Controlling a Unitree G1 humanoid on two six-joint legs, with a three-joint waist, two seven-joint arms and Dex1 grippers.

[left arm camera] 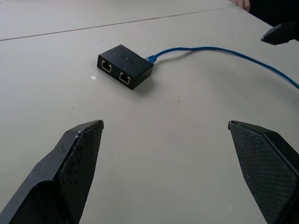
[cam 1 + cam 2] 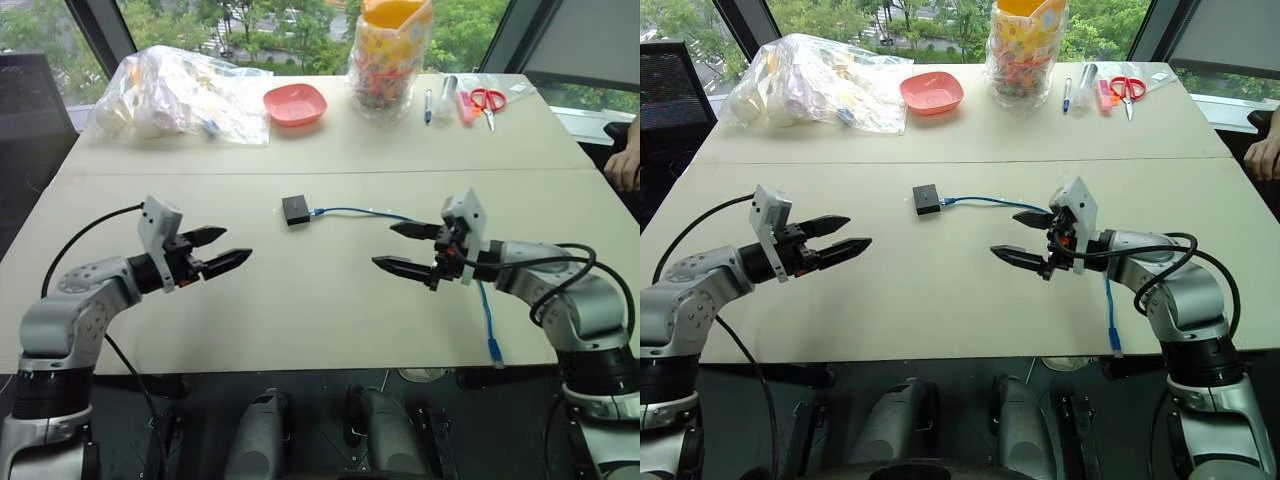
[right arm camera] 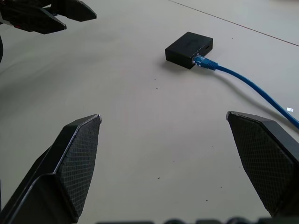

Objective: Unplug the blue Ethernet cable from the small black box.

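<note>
Beige and matte, the worktop (image 2: 330, 300) carries everything in sight. At its far left corner lies a crumpled clear plastic bag (image 2: 180, 95) with pale contents. Nearer, on the left, the left gripper (image 2: 228, 249) hovers above the surface with its jaws released and spread apart, holding nothing and pointing toward the middle. Beyond it, at the back, a shallow coral-red plastic bowl (image 2: 295, 104) sits just beside the bag. Near the centre rests the small black box (image 2: 295, 209), a flat square of matte plastic lying flat; the left wrist view shows two empty ports (image 1: 115, 72) on one of its sides. The blue Ethernet cable (image 2: 365, 211), a thin bright cord, is plugged into the box's right-hand side, runs rightward across the worktop, passes under the right arm and ends near the front edge in a loose plug (image 2: 497, 349). At the back stands a tall clear jar (image 2: 388, 60) with colourful contents and an orange lid, then a pen (image 2: 428, 105) and red-handled scissors (image 2: 488, 103). The right gripper (image 2: 399, 247) hangs over the cable with jaws released and wide, empty, well apart from the box. A person's hand (image 2: 623, 165) rests at the far right edge.
</note>
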